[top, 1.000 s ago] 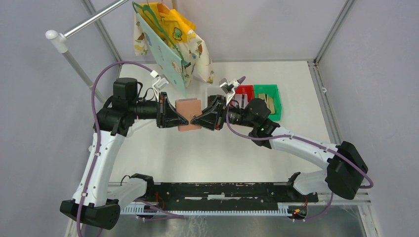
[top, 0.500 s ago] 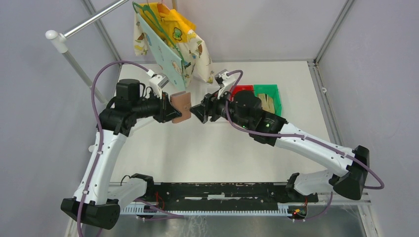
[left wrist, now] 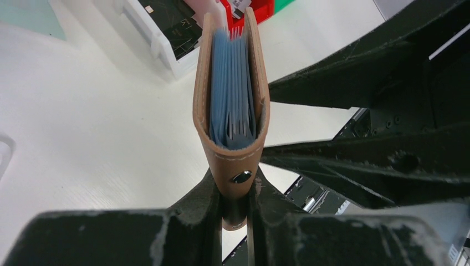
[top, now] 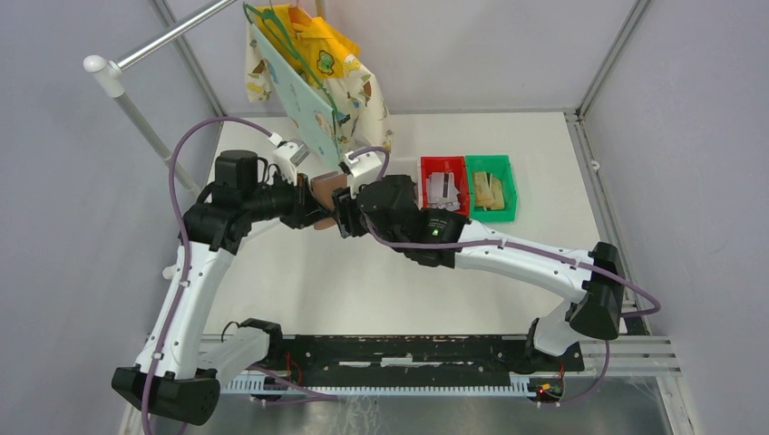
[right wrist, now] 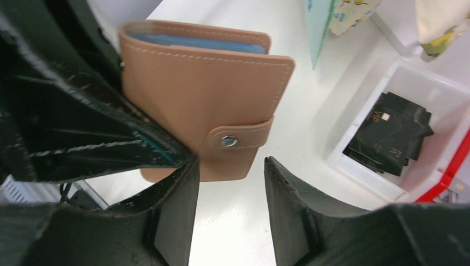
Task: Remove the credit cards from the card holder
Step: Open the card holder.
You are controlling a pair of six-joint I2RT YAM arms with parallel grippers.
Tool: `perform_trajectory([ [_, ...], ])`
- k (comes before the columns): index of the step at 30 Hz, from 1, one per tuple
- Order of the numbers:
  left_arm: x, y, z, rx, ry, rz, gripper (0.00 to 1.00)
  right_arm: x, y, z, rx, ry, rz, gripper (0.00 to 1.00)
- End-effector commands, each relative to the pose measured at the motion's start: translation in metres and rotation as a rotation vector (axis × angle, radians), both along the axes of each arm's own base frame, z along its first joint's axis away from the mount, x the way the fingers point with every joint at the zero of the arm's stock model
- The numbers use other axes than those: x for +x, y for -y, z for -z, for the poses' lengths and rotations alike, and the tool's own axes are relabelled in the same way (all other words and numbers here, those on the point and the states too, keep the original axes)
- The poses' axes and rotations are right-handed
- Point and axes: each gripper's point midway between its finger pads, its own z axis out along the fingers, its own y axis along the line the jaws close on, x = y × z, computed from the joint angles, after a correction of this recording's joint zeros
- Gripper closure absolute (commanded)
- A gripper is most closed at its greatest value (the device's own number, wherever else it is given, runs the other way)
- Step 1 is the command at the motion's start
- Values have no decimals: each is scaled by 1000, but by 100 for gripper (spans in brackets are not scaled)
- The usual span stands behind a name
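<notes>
Partway, by the look of it: black cards (right wrist: 391,141) lie in the clear bin (right wrist: 359,176), grey ones (top: 442,188) in the red bin (top: 424,174), tan ones (top: 488,190) in the green bin (top: 509,181). The card holder (right wrist: 199,105) is up in the air over the table (top: 381,281), left of the bins, between the two arms. The left gripper (left wrist: 235,208) is clamped on its spine edge. The right gripper (right wrist: 230,166) has jaws apart and empty, right at the snap strap; I can't tell if it touches. The holder is salmon-pink leather with stitched edges, folded shut, strap buttoned across the edge. Blue pockets are packed tight inside; thin edges show among them, but I can't tell if those are cards. Left to do, probably: pop the snap, open it, pull whatever's inside.
</notes>
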Motion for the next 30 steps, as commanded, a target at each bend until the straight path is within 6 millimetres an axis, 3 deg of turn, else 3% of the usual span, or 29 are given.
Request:
perform_trajectory([
  [1,-9,9,-19,-57,44,45,98,15,11,-40,84,68,124,50],
  [14,-12,9,-11,-56,-5,43,98,14,-13,-44,64,117,130,51],
  [30,-19,16,-10,-93,-59,85,98,16,-18,-55,79,188,163,51],
])
